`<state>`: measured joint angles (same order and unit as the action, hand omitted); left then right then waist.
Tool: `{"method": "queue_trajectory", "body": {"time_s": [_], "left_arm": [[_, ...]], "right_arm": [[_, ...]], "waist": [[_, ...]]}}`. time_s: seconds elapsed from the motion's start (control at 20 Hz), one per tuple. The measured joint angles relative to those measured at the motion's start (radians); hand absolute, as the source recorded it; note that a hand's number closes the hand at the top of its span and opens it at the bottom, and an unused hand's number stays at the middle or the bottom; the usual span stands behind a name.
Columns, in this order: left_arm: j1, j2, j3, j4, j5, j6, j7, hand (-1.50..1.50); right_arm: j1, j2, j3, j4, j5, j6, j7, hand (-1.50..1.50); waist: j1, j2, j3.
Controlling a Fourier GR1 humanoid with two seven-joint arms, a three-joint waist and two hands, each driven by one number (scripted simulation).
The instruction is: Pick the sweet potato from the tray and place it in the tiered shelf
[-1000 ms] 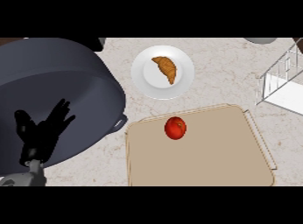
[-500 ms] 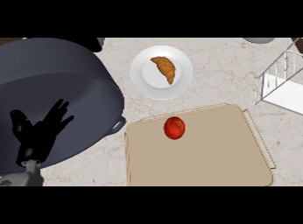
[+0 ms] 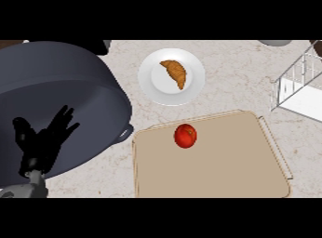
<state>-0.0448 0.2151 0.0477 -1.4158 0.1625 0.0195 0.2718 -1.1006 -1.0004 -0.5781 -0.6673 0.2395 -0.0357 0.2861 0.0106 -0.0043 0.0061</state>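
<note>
Head view, one arm visible. Left hand shows at the lower left of the view, black, coming up from the lower edge. Fingers straight and spread, pointing up and slightly to the right; thumb held apart to the left side. Nothing between thumb and fingers; the hand holds nothing. Wrist narrows below the palm and joins the grey forearm, of which only a short rounded stretch shows at the bottom edge. Right hand and right forearm show nowhere in the view.
</note>
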Motion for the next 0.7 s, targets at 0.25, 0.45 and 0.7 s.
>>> {"method": "queue_trajectory", "body": {"time_s": [0.25,0.45,0.7], "left_arm": [[0.003,0.000,0.006,0.001,-0.001,-0.003,-0.005,0.00],[0.005,-0.003,0.009,-0.001,-0.003,0.001,0.001,0.00],[0.017,-0.007,0.014,-0.005,-0.003,-0.005,-0.018,0.00]], "right_arm": [[0.035,-0.094,-0.053,0.029,0.003,-0.072,0.005,-1.50],[0.075,-0.181,-0.130,0.076,-0.031,-0.089,-0.002,-1.50],[0.168,-0.291,-0.235,0.174,-0.100,-0.014,-0.053,-1.50]], "waist": [[-0.004,0.000,0.000],[-0.009,-0.001,0.001],[-0.014,-0.001,0.001]]}}
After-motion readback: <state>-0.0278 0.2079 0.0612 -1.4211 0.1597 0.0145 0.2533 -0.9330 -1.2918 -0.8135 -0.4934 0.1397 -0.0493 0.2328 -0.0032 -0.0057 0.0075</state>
